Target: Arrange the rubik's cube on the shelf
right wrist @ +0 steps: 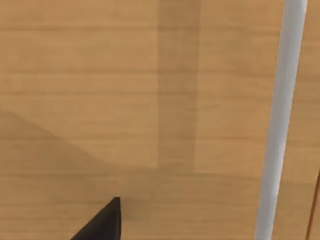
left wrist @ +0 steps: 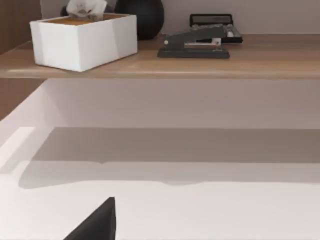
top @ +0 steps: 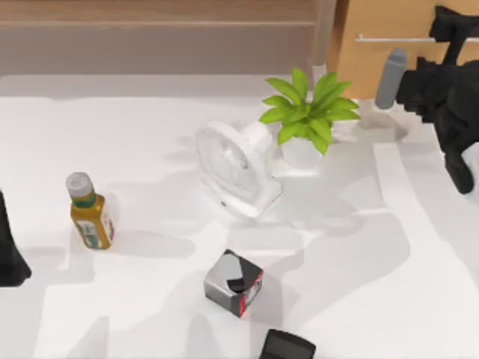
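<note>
Top view: right hand point(top: 449, 31) sits at the handle point(top: 389, 38) of the drawer cabinet point(top: 374, 63); grip state, cannot tell. Guess: the rubik's cube is inside, so next is clamp the handle and pull. The shelf point(top: 150, 15) lies well off to its side. Left hand point(top: 11, 258) parked at bench point(top: 150, 314) edge.

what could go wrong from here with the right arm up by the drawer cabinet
1. The right gripper sits close to the drawer cabinet and its metal bar handle; a swing back toward the table might clip the handle.
2. The potted plant and white fan stand just beside that arm's way and could be knocked over.
</note>
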